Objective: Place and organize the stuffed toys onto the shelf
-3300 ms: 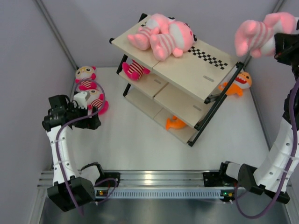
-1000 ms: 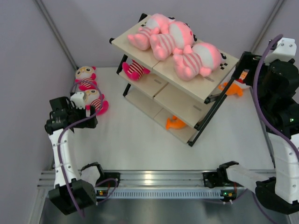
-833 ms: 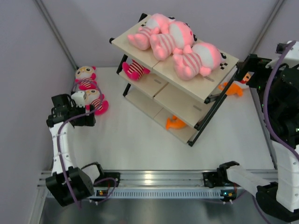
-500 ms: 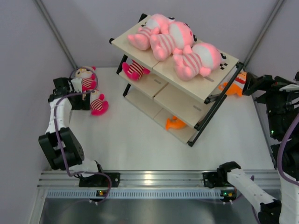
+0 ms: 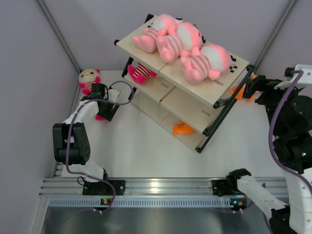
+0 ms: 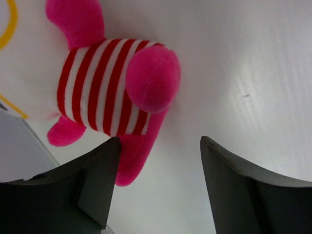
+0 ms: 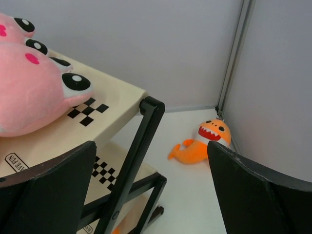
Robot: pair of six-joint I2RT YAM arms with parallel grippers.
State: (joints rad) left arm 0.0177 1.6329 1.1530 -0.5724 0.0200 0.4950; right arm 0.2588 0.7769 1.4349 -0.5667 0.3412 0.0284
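The shelf (image 5: 207, 91) stands at the centre, with three large pale-pink stuffed toys (image 5: 178, 41) lying on its top board. A hot-pink striped toy (image 5: 141, 73) is on the middle board and an orange one (image 5: 181, 128) on the lowest. My left gripper (image 5: 108, 100) hangs open over a hot-pink striped toy (image 6: 109, 87) on the table; the toy's leg lies against the left finger (image 6: 95, 183). Another hot-pink toy (image 5: 87, 78) sits by the left wall. My right gripper (image 5: 253, 85) is open and empty beside the shelf's right corner, facing an orange toy (image 7: 204, 144).
Grey walls close in the table on the left, back and right. The shelf's black frame post (image 7: 139, 156) stands right in front of my right gripper (image 7: 151, 144). The arms' mounting rail (image 5: 165, 192) runs along the near edge.
My left gripper has swung right from the left wall to over the hot-pink toy, and its jaws have narrowed. My right gripper dropped and drew in towards the shelf's right corner.
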